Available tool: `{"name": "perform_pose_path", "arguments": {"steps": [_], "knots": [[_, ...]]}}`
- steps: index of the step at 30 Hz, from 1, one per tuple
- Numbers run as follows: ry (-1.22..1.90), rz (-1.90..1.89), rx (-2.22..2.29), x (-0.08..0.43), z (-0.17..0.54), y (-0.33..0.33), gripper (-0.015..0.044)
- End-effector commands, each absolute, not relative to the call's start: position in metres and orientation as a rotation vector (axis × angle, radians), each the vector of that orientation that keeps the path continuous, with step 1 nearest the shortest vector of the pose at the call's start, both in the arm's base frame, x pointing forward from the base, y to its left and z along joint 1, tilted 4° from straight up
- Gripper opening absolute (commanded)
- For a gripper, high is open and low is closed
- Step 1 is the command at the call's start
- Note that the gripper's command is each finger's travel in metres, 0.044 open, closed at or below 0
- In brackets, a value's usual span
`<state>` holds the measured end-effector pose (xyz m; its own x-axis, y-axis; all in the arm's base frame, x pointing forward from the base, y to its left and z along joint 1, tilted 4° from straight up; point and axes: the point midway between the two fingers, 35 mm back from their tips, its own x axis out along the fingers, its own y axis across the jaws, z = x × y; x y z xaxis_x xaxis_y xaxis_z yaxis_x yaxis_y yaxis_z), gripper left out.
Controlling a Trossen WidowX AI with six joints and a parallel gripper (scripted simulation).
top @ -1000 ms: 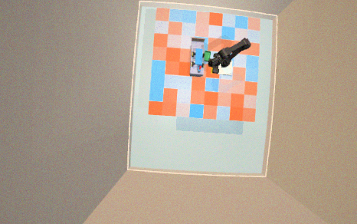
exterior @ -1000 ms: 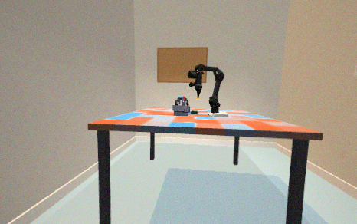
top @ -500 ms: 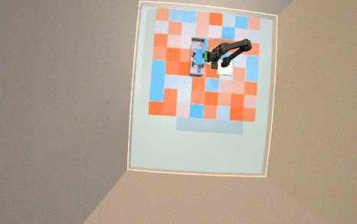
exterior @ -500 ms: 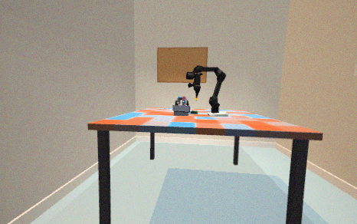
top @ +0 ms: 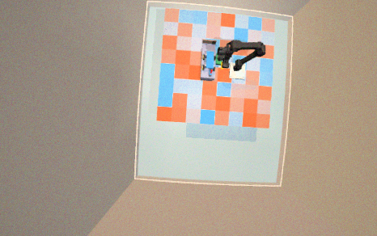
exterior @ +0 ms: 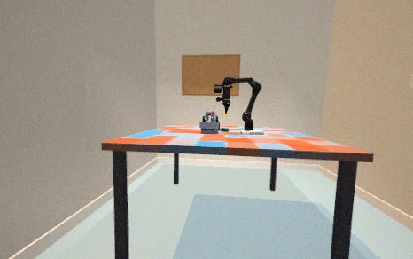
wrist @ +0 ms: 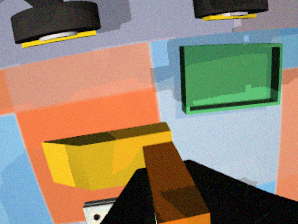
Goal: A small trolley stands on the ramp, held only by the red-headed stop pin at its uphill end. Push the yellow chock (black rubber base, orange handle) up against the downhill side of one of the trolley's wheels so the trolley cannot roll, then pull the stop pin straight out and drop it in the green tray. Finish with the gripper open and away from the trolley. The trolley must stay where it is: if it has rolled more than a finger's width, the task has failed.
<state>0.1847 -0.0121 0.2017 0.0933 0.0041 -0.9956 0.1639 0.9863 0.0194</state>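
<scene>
My gripper (exterior: 226, 112) (wrist: 164, 173) is shut on the orange handle of the yellow chock (exterior: 226, 115) (wrist: 95, 162). It holds the chock in the air above the table, beside the ramp (top: 207, 77) (exterior: 209, 126) (wrist: 155, 22). The blue trolley (top: 210, 59) stands on the ramp; two of its dark wheels (wrist: 55, 24) show at the top of the wrist view. The red-headed stop pin (top: 211, 71) (exterior: 213, 113) is at one end of the trolley. The green tray (top: 218, 62) (exterior: 225, 129) (wrist: 200, 109) lies beside the ramp. The chock's rubber base is hardly visible.
The arm's white base plate (top: 242, 75) (exterior: 253, 132) (wrist: 95, 207) is on the opposite side of the tray from the ramp. The ramp's long side edge runs across the top of the wrist view. The table (top: 222, 103) (exterior: 177, 142) has an orange, blue and white patchwork top.
</scene>
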Motion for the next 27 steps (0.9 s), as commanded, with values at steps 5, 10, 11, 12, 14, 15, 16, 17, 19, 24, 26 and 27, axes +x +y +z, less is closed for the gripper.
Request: {"name": "perform_pose_path", "arguments": {"steps": [5,10,11,12,14,15,16,17,19,24,26,27], "knots": [[1.474,-0.116,0.135,0.187,0.200,-0.036,0.0000],[1.474,-0.117,0.134,0.188,0.199,-0.050,0.0000],[1.474,-0.117,0.134,0.188,0.199,-0.053,0.0000],[1.474,-0.118,0.133,0.188,0.199,-0.057,0.0000],[1.474,-0.118,0.133,0.188,0.198,-0.064,0.0000],[1.474,-0.118,0.132,0.189,0.198,-0.067,0.0000],[1.474,-0.119,0.132,0.189,0.198,-0.070,0.0000],[1.474,-0.119,0.132,0.189,0.198,-0.074,0.0000],[1.474,-0.119,0.131,0.189,0.197,-0.080,0.0000],[1.474,-0.121,0.130,0.191,0.196,-0.099,0.0000],[1.474,-0.121,0.129,0.191,0.195,-0.106,0.0000],[1.474,-0.121,0.129,0.191,0.195,-0.110,0.0000]]}}
